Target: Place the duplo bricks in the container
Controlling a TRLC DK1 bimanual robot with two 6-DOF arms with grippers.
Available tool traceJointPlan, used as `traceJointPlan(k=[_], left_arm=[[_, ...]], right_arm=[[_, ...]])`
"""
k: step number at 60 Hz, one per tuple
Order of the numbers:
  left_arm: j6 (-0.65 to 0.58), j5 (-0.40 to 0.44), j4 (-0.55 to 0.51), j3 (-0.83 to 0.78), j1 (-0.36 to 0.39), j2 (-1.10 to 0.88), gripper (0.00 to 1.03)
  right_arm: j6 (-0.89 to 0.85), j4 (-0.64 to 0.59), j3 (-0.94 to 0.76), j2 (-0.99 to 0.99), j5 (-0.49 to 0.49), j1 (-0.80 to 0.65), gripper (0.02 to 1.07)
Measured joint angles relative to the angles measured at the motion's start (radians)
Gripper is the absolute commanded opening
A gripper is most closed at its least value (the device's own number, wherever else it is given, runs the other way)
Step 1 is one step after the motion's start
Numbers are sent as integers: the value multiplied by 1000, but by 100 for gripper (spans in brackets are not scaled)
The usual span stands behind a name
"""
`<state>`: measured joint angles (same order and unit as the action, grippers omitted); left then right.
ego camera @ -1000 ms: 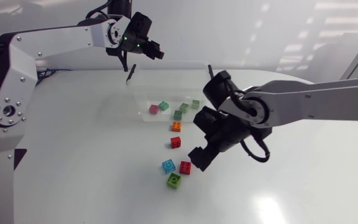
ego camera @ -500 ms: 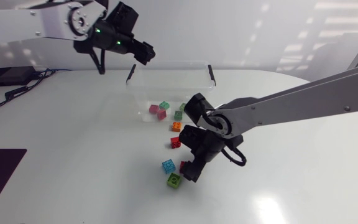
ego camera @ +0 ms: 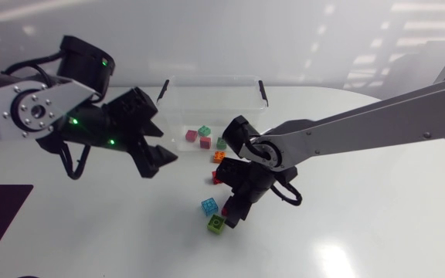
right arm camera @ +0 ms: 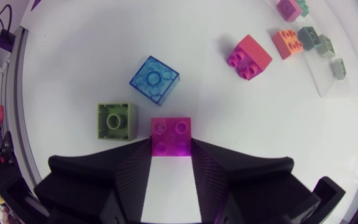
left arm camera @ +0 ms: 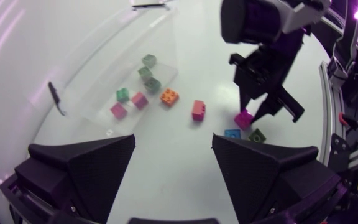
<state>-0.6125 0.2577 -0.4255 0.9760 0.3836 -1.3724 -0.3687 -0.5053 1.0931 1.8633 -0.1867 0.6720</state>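
Clear tub (ego camera: 211, 79) with black clips on its end walls stands toward the far side of the white counter (ego camera: 91, 232). Several bricks lie in it, among them a pink brick (ego camera: 191, 136) and a teal brick (ego camera: 204, 130). An orange brick (ego camera: 219, 156) sits right at the tub's near wall; I cannot tell whether it is inside or just outside.

Nearer, out on the open counter, a red brick (ego camera: 217, 177) lies partly hidden under the right arm. Beyond it, well apart from the tub, three bricks sit close together: a blue brick (ego camera: 209, 206), an olive brick (ego camera: 216, 224) and a magenta brick (right arm camera: 171, 134).

The right arm comes in across the counter, and the right hand (right arm camera: 171, 154) points down at this cluster. In the right wrist view its two fingers flank the magenta brick tightly, one against each side, so the hand is grasping it. The brick is studs-up and level with the olive brick just beside it, and the blue brick is a little ahead.

The left hand (ego camera: 161, 165) hangs above the counter beside the tub's end, well apart from the loose bricks. Its fingers are spread wide with nothing between them. Small green lights glow on the left arm.
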Motion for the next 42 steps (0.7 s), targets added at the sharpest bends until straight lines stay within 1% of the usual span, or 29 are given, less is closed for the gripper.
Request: traceJointPlan(k=[9, 19, 28, 34, 42], left_arm=[[-18, -1, -1, -24, 91, -69, 86], [-19, -13, 11, -24, 156, -178, 85], [-21, -38, 26, -23, 185, -250, 84], [-21, -61, 75, -23, 189, -293, 84], [-21, -81, 94, -19, 194, -333, 84]], right_arm=[[-7, -47, -30, -64, -10, -20, 15], [-11, -100, -32, -192, -23, -72, 15], [-22, -179, -8, -277, -27, -121, 15], [-25, -226, 55, -298, -43, -158, 16], [-25, -257, 148, -307, -57, -195, 16]])
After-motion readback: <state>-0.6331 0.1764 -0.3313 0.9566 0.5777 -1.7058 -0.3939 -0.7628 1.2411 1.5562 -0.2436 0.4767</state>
